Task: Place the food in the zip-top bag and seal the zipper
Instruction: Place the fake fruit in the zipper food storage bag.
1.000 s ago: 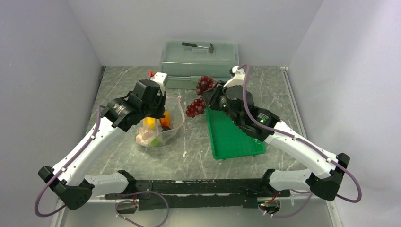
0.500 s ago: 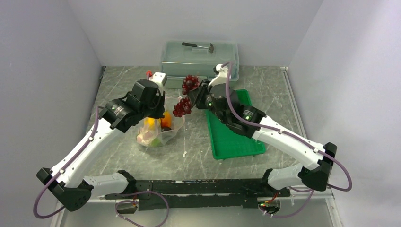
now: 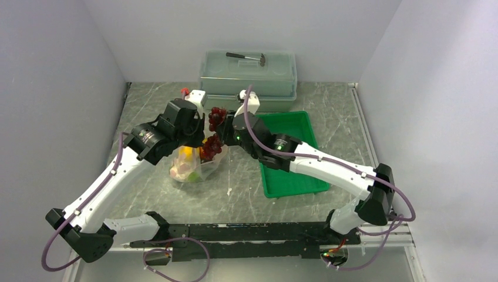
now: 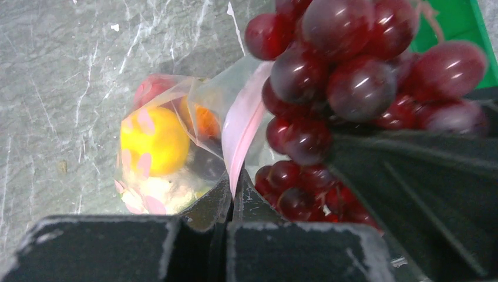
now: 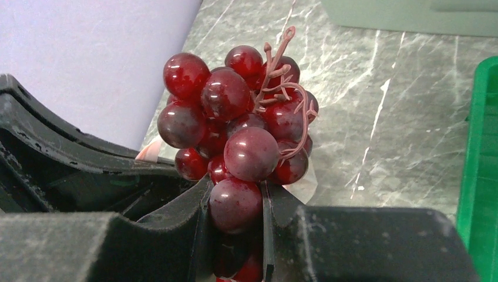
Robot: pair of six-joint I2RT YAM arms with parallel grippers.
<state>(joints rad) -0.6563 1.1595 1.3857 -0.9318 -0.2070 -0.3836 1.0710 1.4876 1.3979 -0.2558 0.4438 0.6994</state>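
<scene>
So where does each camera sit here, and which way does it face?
Top external: above and behind the bases, looking down on the table; both arms show whole.
Left wrist: on the left arm, looking down past the left gripper, shut on the rim of the zip-top bag.
Right wrist: on the right arm, looking along the right gripper, shut on the grapes.
Shared: both wrist views show the grapes and the green tray.

I see a grey marble-patterned table. On it sit the clear zip-top bag left of centre, a green tray to its right, a pale lidded storage box at the back, and a small white scrap near the bag.
</scene>
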